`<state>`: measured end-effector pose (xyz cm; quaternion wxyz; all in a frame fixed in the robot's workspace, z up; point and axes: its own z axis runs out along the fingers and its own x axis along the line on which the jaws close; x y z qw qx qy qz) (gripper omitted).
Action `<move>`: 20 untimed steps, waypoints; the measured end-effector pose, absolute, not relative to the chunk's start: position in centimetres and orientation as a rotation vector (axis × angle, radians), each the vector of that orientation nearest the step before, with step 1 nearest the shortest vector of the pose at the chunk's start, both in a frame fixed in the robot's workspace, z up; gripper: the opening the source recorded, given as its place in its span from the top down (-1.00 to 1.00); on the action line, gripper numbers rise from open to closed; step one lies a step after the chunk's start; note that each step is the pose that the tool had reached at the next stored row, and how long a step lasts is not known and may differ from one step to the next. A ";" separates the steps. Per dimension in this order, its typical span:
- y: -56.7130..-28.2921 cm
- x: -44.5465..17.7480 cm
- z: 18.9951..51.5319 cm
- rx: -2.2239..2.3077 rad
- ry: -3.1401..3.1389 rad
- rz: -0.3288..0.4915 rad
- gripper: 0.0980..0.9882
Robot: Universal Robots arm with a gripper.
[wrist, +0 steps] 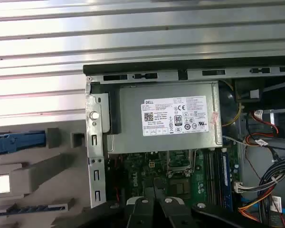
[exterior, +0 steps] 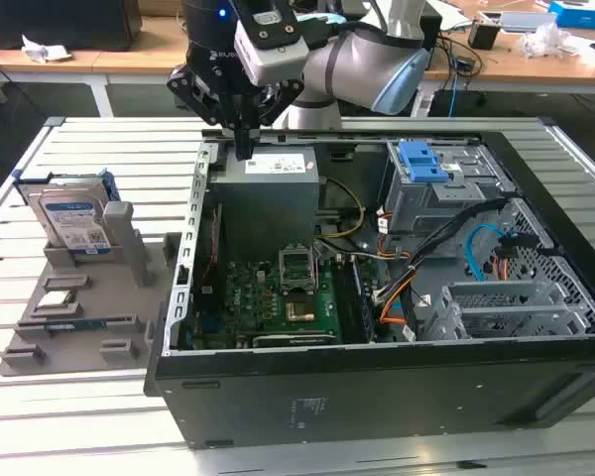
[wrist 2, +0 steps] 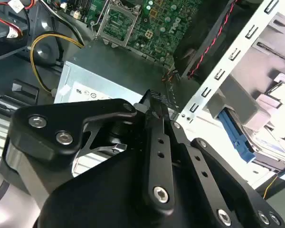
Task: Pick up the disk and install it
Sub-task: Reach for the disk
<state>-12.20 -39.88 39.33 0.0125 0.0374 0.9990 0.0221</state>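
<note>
- Disk (exterior: 76,216) stands upright in a grey holder (exterior: 89,307), well apart from the gripper (exterior: 245,151), outside the computer case (exterior: 377,387).
- Gripper hangs over the power-supply box (exterior: 268,198), fingers pressed together, gripping nothing.
- A good pickup would want jaws spread and squared to its flat faces.
- Silver body, white-and-blue label, blue carrier.

My slatted metal table (exterior: 69,436) carries two things. Open black PC case (exterior: 377,397), with a grey holder tray (exterior: 139,288) just beside it.

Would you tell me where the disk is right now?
The disk stands in the grey holder at the exterior view's left, outside the open computer case.
</note>
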 end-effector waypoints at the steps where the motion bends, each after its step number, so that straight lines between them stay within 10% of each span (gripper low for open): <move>1: -39.9 -12.8 39.3 0.117 3.114 0.069 0.98; 20: -39.9 -20.4 39.3 0.117 3.114 0.069 0.98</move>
